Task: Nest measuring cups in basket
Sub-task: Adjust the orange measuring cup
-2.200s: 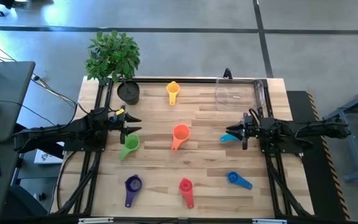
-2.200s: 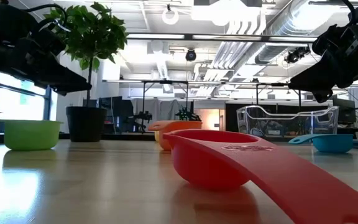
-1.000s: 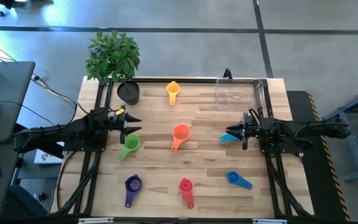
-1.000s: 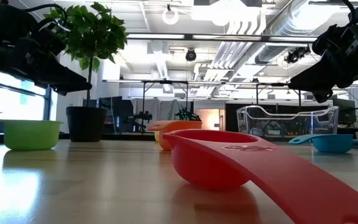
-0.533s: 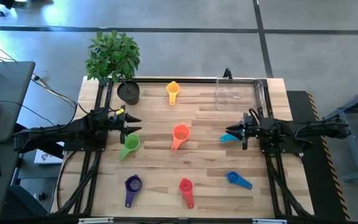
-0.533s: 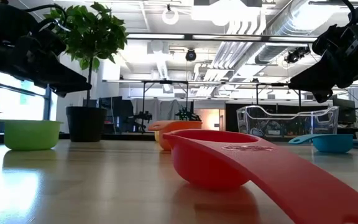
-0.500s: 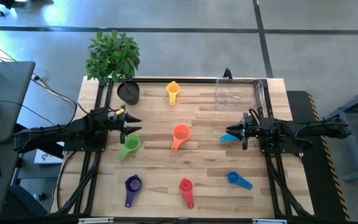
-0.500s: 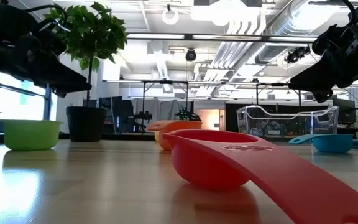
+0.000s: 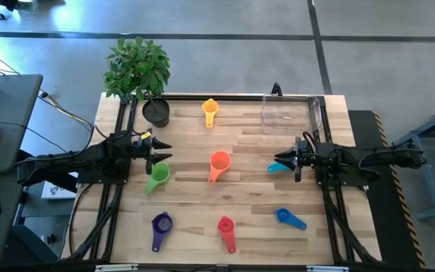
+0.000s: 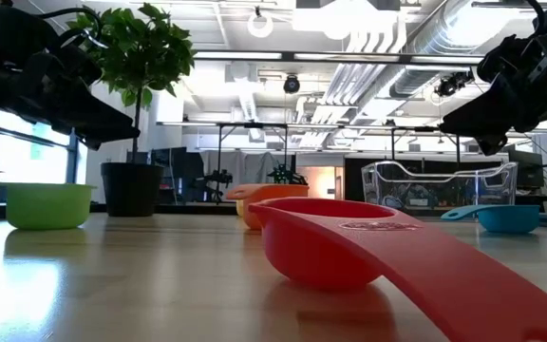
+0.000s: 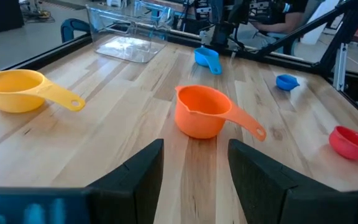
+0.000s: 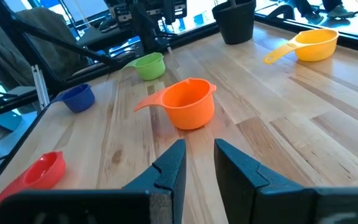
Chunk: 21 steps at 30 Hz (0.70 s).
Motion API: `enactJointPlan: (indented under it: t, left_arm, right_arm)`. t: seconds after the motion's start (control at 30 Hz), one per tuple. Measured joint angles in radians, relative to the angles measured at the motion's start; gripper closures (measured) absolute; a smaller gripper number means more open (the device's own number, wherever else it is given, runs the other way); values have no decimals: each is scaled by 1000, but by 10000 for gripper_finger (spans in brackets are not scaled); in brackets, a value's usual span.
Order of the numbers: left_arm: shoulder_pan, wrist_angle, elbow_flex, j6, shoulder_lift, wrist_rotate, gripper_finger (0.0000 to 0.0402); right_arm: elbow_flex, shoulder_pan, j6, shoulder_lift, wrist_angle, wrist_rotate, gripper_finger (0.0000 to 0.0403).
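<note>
Seven measuring cups lie apart, each resting on its base on the wooden table: yellow (image 9: 210,111) at the far side, orange (image 9: 218,164), green and light blue across the middle, blue, purple (image 9: 161,225) and red (image 9: 226,229) near the front. The clear basket (image 9: 291,112) stands at the far right. My left gripper (image 9: 161,154) hovers open above the green cup, pointing at the orange cup (image 11: 204,112). My right gripper (image 9: 282,161) hovers over the light blue cup, slightly open, with nothing between its fingers (image 12: 169,165).
A black plant pot (image 9: 156,112) with a leafy plant stands at the table's far left corner. Black frame rails run along the left and right table edges. Bare wood lies between the cups.
</note>
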Motion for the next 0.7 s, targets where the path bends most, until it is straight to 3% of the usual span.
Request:
enactJointPlan:
  t: [0.17,0.4,0.53,0.7]
  left_arm:
    - [0,0,0,-1,0,0,232]
    - [0,0,0,-19,0,0,232]
    - [0,0,0,-18,0,-3,232]
    - [0,1,0,-19,0,-47,232]
  right_arm:
    - [0,0,39,0,22,20,327]
    - [8,0,117,0,184,11,327]
    - [60,0,118,0,228,27,327]
    - [173,0,106,5,229,121,327]
